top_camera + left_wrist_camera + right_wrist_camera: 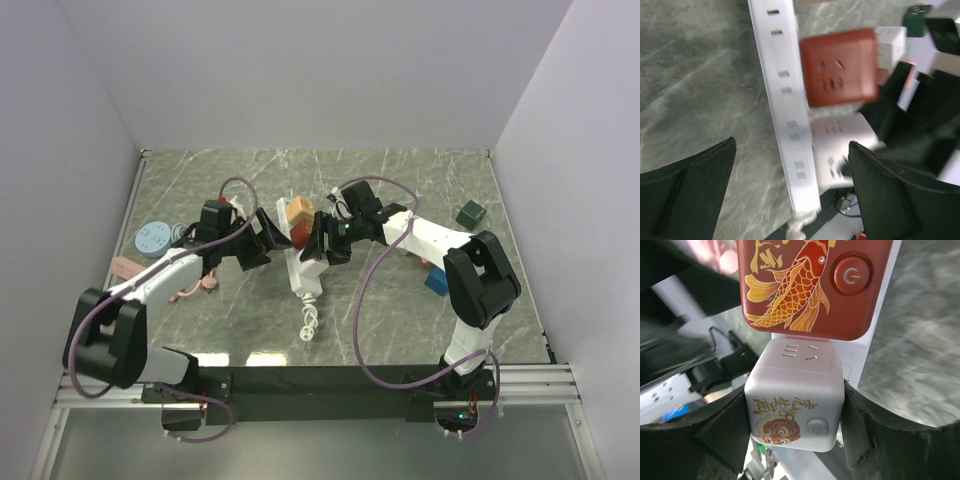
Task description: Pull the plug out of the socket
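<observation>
Right gripper [796,432] clamps the white cube plug [795,390] between its black fingers, one pressed to each side. The plug, printed with a tiger, sits on the white power strip [303,275], which is held up off the marbled table [420,190]. Directly beside the plug on the strip stands a red cube adapter [810,285] bearing a golden fish and a round power button. At the strip's opposite side, the left gripper [790,192] hangs with fingers spread wide to either side of the strip, holding nothing.
</observation>
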### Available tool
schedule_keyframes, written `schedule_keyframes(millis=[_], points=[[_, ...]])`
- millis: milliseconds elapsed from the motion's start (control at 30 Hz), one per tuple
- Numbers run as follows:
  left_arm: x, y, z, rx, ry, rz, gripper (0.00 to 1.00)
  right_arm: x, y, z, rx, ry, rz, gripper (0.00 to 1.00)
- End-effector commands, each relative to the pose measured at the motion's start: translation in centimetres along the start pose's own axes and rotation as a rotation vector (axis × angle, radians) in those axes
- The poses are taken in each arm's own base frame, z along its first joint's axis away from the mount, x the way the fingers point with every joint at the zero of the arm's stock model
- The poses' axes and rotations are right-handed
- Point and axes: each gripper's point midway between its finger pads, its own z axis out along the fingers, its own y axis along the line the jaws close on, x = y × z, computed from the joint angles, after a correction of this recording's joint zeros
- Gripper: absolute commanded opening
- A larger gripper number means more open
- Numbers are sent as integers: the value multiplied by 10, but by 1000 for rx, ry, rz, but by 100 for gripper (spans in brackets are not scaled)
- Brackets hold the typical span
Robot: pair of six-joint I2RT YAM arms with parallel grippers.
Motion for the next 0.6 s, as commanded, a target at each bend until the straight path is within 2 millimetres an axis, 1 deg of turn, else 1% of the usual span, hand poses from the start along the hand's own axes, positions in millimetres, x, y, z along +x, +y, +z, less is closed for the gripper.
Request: schedule_keyframes(millis=[0,33,100,200,300,367,400,433,500,533,567], points=[[-15,-5,22,-5,-65,-3,99,-4,49,-10,-229,6,-76,0],[-14,3,32,-33,-50,-12,99,-4,48,-10,-231,7,-75,0],[-13,10,45,-71,-34,-15,99,-3,48,-10,-229,8,-83,0],[-8,4,56,-73,-19,1,98,-1,44,-12,-207,10,-93,0],[0,2,67,-99,1,23,92,-1,41,-13,-188,0,-98,0],[9,-1,74,-95,26,26,77,-3,40,-12,-180,-7,-99,0],[12,2,78,-103,37,22,69,-4,40,-12,-175,-9,-101,0],[17,1,79,-107,49,25,52,-3,37,-12,-165,-3,-97,0],[20,7,82,-129,47,19,34,-3,37,-11,-162,-1,-100,0],[22,7,83,-133,51,19,18,-3,36,-11,-162,0,-99,0],[24,11,84,-147,53,15,9,-2,35,-10,-159,0,-98,0]])
